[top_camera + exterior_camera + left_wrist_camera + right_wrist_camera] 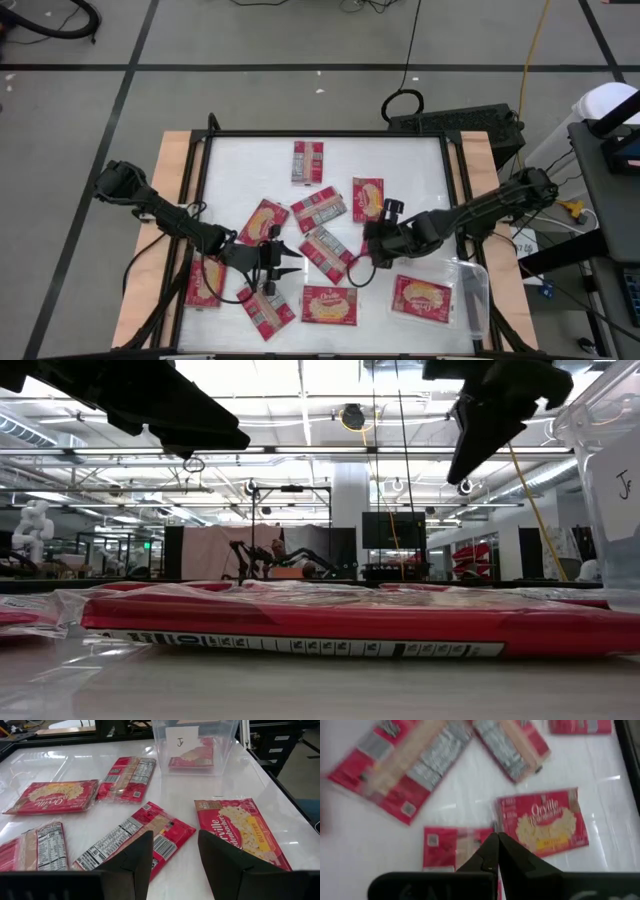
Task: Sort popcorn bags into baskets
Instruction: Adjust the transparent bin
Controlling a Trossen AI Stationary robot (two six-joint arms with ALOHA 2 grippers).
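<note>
Several red popcorn bags lie flat and scattered on the white table (240,165); some show the yellow picture (329,305), others the grey print (319,210). The clear bin (474,297) stands near the table's near right corner, and one bag (192,756) shows through its wall. My left gripper (288,258) (175,855) is open and hovers above a print-side-up bag (131,841), with a picture-side-up bag (240,832) beside it. My right gripper (370,240) (495,851) is shut and empty. It hangs over the table's middle above two bags (542,822). In the low view both grippers sit well above the bags.
A black frame (330,133) borders the white table, with wooden strips (170,200) outside it on the left and right. Bags crowd the middle and near half; the far left of the table has bare surface. The bin bears a label reading "Jr" (180,741).
</note>
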